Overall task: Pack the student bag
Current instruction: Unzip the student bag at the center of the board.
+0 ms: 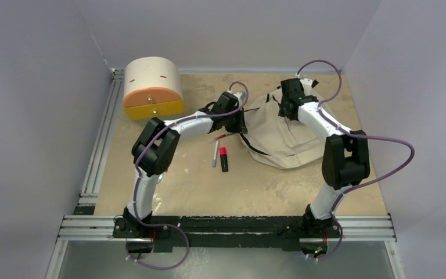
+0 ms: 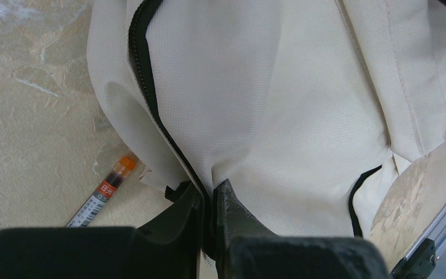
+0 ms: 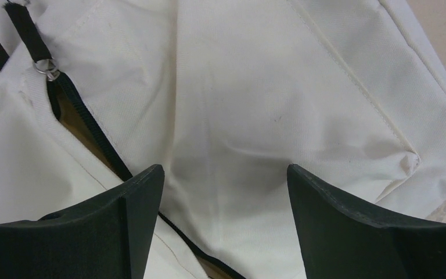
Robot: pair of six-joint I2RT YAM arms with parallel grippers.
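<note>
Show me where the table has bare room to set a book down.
Biggest bare patch: the near middle of the table, in front of the pens and the student bag. A smaller one lies along the far edge, between the drawer box and the bag. Crowded: around the left gripper, the bag's edge and the pens.

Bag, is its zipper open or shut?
Open, at least partly: a brown gap shows beside the zipper in the bag.
</note>
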